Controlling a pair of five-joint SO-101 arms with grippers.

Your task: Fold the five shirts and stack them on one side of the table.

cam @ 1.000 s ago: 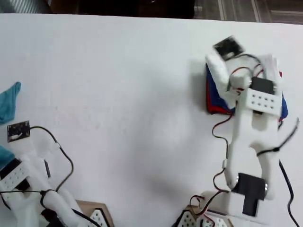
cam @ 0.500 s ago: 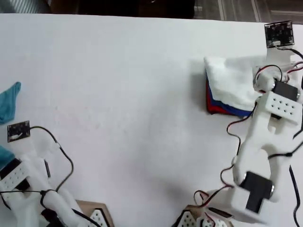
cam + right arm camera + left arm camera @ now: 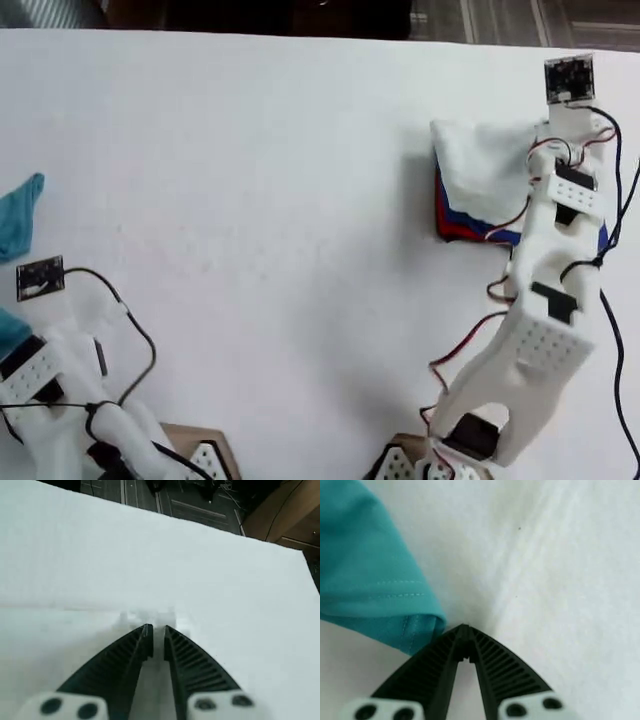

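Note:
A stack of folded shirts lies at the right of the table, with a white shirt (image 3: pixel 480 165) on top of a blue one (image 3: pixel 497 231) and a red one (image 3: pixel 455 229). My right arm (image 3: pixel 556 215) stretches along the stack's right side to its far edge. My right gripper (image 3: pixel 157 630) is pinched on a strip of the white shirt (image 3: pixel 75 635). A teal shirt (image 3: pixel 18 215) lies loose at the left edge. My left gripper (image 3: pixel 465 632) is shut, with its tips right beside the teal shirt's hem (image 3: pixel 380 590) and nothing seen between them.
The white table (image 3: pixel 250 200) stretches bare between the two arms. Its far edge (image 3: pixel 200 530) lies just beyond the stack, with dark floor behind it. The arm bases (image 3: pixel 200 455) stand at the near edge.
My right arm swung off the top of the stack to its right side and stretched toward the far edge, uncovering the white shirt. The left arm has kept still.

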